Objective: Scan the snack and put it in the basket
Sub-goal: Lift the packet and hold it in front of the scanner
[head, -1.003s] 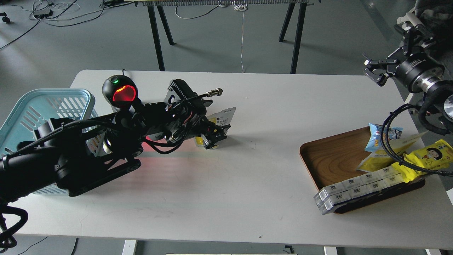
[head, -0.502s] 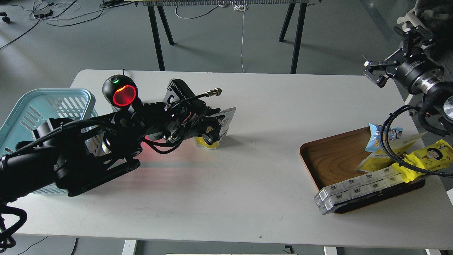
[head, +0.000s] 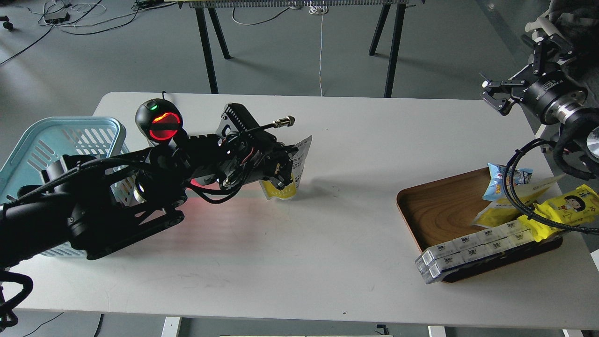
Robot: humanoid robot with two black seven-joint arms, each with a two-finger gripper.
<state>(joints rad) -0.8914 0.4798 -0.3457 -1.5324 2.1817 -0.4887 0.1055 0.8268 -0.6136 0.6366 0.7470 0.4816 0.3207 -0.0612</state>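
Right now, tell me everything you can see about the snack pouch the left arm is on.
The snack pouch is a small stand-up bag of glossy film, yellow at the base, white with grey printed text above. It stands roughly upright, tilted slightly, near the middle of the white table, right of the red-glowing scanner. The left gripper is clamped on its left side and hides much of its front; whether its base touches the table I cannot tell.

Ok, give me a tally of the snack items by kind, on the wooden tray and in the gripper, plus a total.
Small yellow-and-white stand-up pouch, held by left gripper: 1
Blue cartoon packet on brown wooden tray: 1
Bright yellow packets with cartoon face: at least 1, others partly hidden by cable
White rectangular boxes: about 8 visible
Total: about 11
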